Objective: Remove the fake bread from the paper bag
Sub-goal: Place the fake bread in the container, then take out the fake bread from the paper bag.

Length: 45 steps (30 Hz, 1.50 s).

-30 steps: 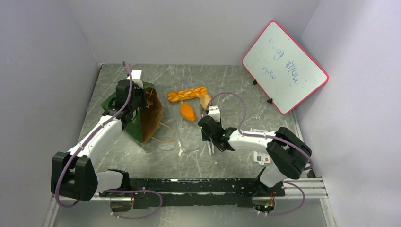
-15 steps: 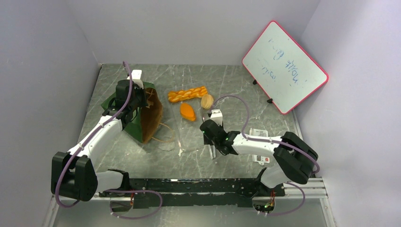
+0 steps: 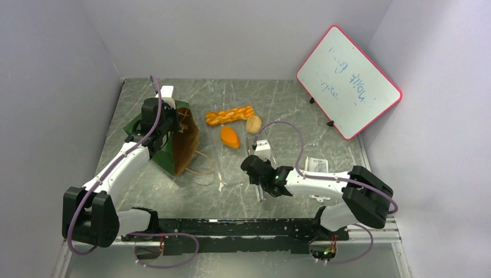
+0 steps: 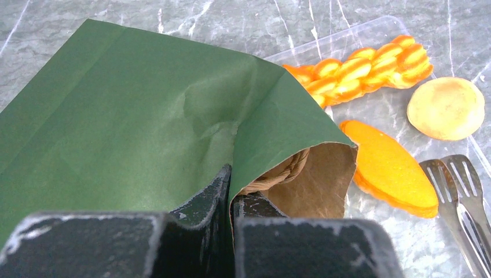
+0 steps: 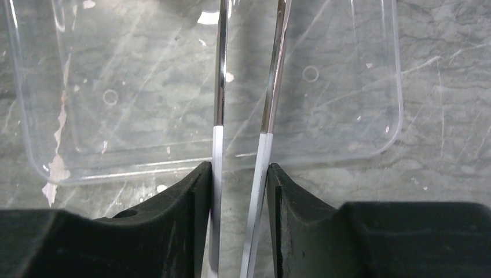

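Left gripper [image 4: 231,188] was pressed together on the top edge of the small dark green paper bag [image 4: 139,116], with the paper pinched between its black fingers. The bag sat tipped on the grey marbled table [image 3: 278,98], its brown kraft mouth open toward the right. Something tan and woven showed just inside the mouth. It was probably a handle, though I could not be sure from the left wrist view.

Fake bread lay outside the bag on a clear plastic tray [image 5: 370,104]:
- glossy orange braided loaf [image 3: 230,115], farthest from the arms
- orange oval roll [image 3: 230,136], nearer the arms
- pale round bun [image 3: 253,124], just beside the loaf's right end

Right gripper [image 5: 240,185] was clamped on polished metal tongs [image 5: 275,69], one finger against the outside of each arm, with a gap between the arms. The tong tips rested near the oval roll. A red-framed whiteboard [image 3: 348,81] leaned at the far right
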Each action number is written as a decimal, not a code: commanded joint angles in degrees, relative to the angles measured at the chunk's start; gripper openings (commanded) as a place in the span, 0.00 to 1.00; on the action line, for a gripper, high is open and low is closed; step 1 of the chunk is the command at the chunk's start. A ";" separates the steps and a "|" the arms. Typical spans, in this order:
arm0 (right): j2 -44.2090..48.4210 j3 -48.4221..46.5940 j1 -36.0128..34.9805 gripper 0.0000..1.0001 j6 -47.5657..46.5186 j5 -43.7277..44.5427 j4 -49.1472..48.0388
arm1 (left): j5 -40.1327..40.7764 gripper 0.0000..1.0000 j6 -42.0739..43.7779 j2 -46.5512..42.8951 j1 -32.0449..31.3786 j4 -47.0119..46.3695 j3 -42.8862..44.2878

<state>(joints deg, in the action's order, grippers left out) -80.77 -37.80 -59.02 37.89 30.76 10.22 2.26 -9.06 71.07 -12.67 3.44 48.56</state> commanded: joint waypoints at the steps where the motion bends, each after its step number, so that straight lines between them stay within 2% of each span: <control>1: 3.56 -0.58 -3.00 0.38 3.52 5.24 4.18 | -0.50 0.07 -0.62 -2.54 0.45 -0.53 -0.27; 11: 11.58 -3.15 -10.83 0.33 7.40 12.27 12.72 | 0.40 0.07 -1.90 -5.57 0.45 2.59 -1.07; 22: 19.18 -2.97 -14.00 0.32 9.23 15.40 17.81 | -1.38 0.07 -0.22 -6.95 0.45 4.07 -1.13; 30: 21.00 -12.20 -22.65 0.32 9.18 21.00 24.62 | -3.19 0.07 2.48 -8.56 0.49 4.59 -1.80; 40: 18.04 -21.79 -32.01 0.32 5.53 23.07 23.78 | -4.81 0.07 3.56 -8.58 0.45 4.91 -1.83; 45: 17.58 -21.18 -32.72 0.32 2.17 19.54 17.00 | -5.21 0.07 4.02 -9.13 0.45 5.12 -1.87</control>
<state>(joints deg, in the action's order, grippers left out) -62.98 -58.50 -91.29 43.18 50.50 33.01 -0.95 -5.96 63.53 -12.67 8.71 46.68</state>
